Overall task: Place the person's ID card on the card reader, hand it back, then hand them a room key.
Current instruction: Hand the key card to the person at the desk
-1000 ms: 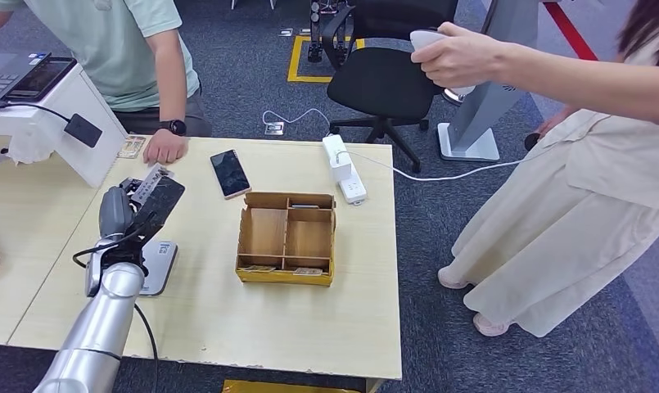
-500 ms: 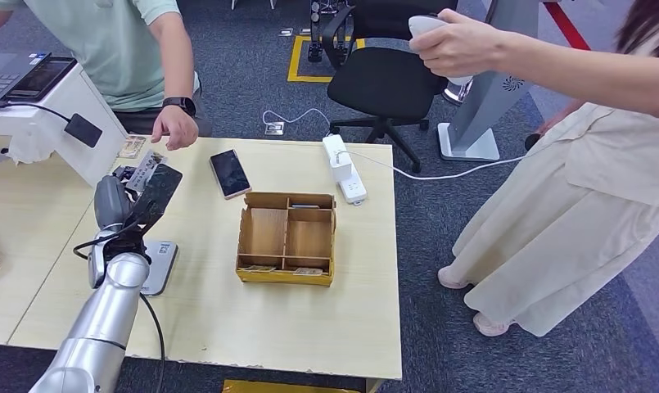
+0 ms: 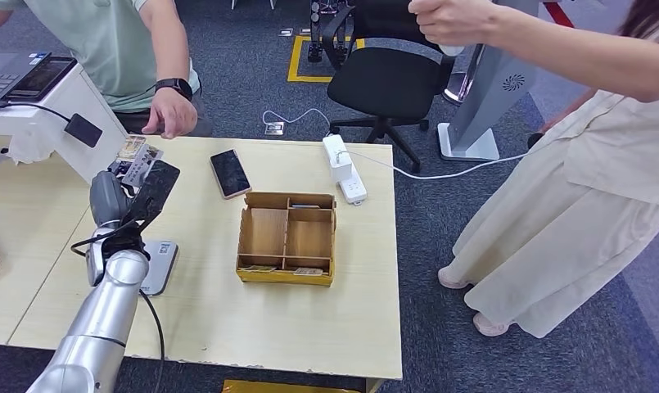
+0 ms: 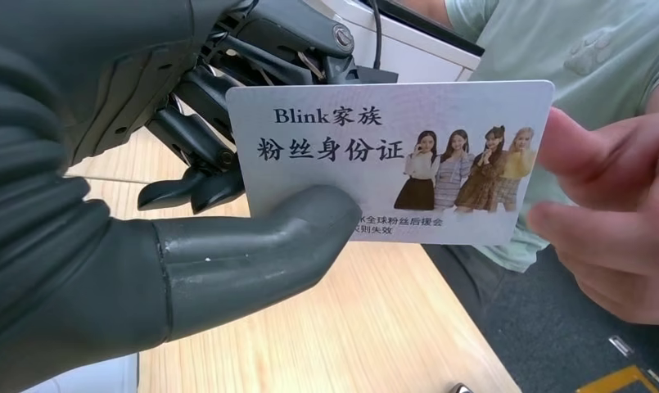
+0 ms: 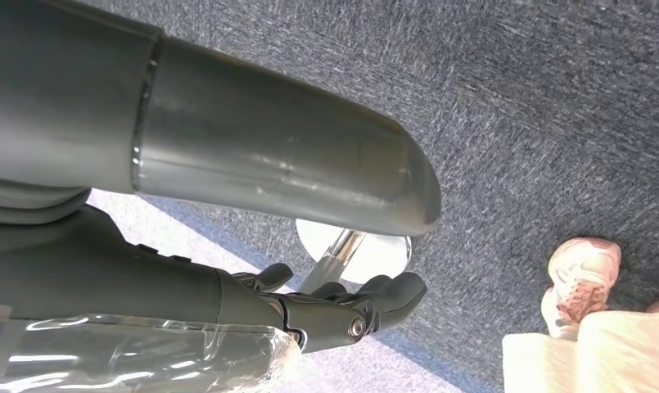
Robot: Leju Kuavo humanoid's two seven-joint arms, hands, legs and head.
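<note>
The left hand (image 3: 129,201) is pinching the ID card (image 4: 391,160) between its thumb and darker fingers and offering it across the table corner to the seated person, whose hand (image 4: 612,221) is reaching in at the card's free end; in the wrist view those fingertips are lying at or on that end, though whether they are truly gripping it is hard to tell. In the head view the card (image 3: 136,168) is sitting above the table (image 3: 326,319), near the person's hand (image 3: 172,115) and just beyond the reader (image 3: 158,266), which is lying flat beside the robot's forearm. Judging by this, the hand-back is the step in progress. To do it well, the hand should be holding the card level and steady, with the free end pointing toward the person, and loosening its thumb only once the person's fingers are clearly closing on the card; letting go too soon is risking a drop onto the table, and holding on too hard is making the person tug. The right hand (image 5: 342,315) is hanging low over the carpet with its fingers open and nothing in them. The box (image 3: 286,237), where room keys are probably waiting, is standing in the middle of the table.
</note>
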